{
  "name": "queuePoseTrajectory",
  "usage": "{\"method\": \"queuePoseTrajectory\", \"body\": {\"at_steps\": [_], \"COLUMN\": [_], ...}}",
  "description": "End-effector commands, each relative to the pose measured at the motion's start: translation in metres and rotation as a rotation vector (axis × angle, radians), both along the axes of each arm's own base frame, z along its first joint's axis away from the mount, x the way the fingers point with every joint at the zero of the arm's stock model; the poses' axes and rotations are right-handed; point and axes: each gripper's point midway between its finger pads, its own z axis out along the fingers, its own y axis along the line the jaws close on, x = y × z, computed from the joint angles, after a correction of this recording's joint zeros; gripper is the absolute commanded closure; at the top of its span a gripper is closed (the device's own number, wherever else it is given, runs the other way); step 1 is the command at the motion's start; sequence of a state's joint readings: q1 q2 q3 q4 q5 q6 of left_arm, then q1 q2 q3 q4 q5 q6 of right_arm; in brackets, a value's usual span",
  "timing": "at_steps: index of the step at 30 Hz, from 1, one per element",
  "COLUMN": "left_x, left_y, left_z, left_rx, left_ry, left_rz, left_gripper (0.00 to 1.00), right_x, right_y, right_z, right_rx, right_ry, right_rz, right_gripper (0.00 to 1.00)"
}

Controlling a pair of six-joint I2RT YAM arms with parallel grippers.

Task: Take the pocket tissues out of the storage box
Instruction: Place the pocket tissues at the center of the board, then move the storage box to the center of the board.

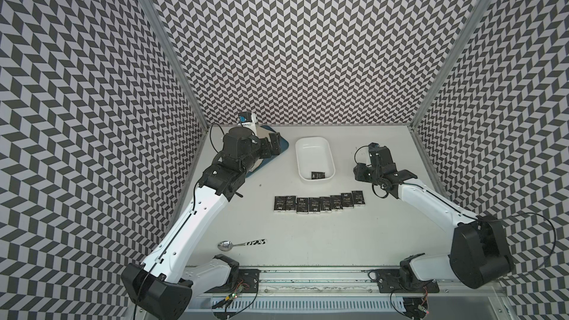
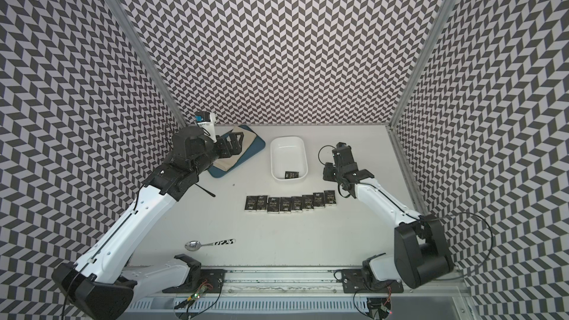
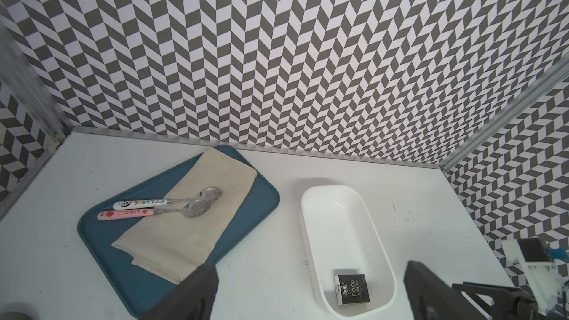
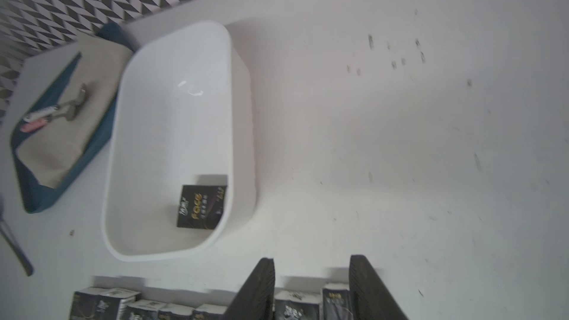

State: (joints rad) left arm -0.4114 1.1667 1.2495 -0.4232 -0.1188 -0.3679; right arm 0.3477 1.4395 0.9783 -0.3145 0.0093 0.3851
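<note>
**Packets: eight on the table, one in the box**

Spoon (image 1: 241, 244) with a patterned handle lies alone near the front edge of the table (image 1: 385, 235). Beyond it, eight of the pocket tissues (image 1: 318, 204) lie flat in a row, side by side and touching. They are black with white "Face" print. The row steps slightly farther back toward the right arm's side and sits clear of the storage box (image 1: 314, 152).

Right gripper (image 4: 312, 260) hangs over the right-hand end of that row — jaws partly parted, nothing clamped. Its wrist view shows packets of the row below the gap. It is not touching them.

Storage box is white and shallow, and stands upright just beyond the row near mid-table. Ninth packet (image 1: 318, 175) lies inside at the near end, close against the wall, print facing up.

Farther back, on the left arm's side, a blue tray (image 3: 258, 210) carries a folded beige cloth (image 3: 200, 241). Two spoons (image 3: 184, 207) lie on the cloth, bowls together. Left gripper (image 3: 311, 266) hovers over the tray — jaws wide apart, empty.
</note>
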Motion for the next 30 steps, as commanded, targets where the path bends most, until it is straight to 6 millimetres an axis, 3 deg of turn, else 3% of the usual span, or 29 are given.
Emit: {"method": "queuePoseTrajectory", "body": {"at_steps": [1,4,6,11,17,20,25,30], "left_x": [-0.001,-0.001,0.001,0.005,0.012,0.015,0.021,0.023], "left_y": [0.003,0.003,0.003,0.001,-0.002,-0.003,-0.007,-0.007], "left_z": [0.009,0.007,0.005,0.004,0.003,0.001,-0.001,-0.001], "left_rx": [0.005,0.001,0.003,0.014,0.022,0.026,0.033,0.046], "left_ry": [-0.012,-0.011,-0.007,-0.002,0.004,0.007,0.015,0.018], "left_rz": [0.011,0.011,0.012,0.012,0.009,0.010,0.006,0.008], "left_gripper": [0.01,0.01,0.01,0.01,0.01,0.01,0.01,0.01], "right_x": [0.022,0.038,0.049,0.067,0.073,0.078,0.092,0.114], "right_y": [0.043,0.071,0.078,0.077,0.079,0.079,0.079,0.073], "right_z": [0.003,0.000,-0.009,-0.031,-0.055,-0.060,-0.059,-0.063], "right_rx": [0.062,0.067,0.052,-0.028,-0.057,-0.074,-0.113,-0.218], "right_ry": [-0.020,-0.021,-0.005,0.026,0.069,0.067,0.029,-0.001], "right_rz": [0.085,0.126,0.127,0.112,0.122,0.126,0.134,0.150], "right_gripper": [0.54,0.54,0.53,0.54,0.56,0.63,0.86,0.93]}}
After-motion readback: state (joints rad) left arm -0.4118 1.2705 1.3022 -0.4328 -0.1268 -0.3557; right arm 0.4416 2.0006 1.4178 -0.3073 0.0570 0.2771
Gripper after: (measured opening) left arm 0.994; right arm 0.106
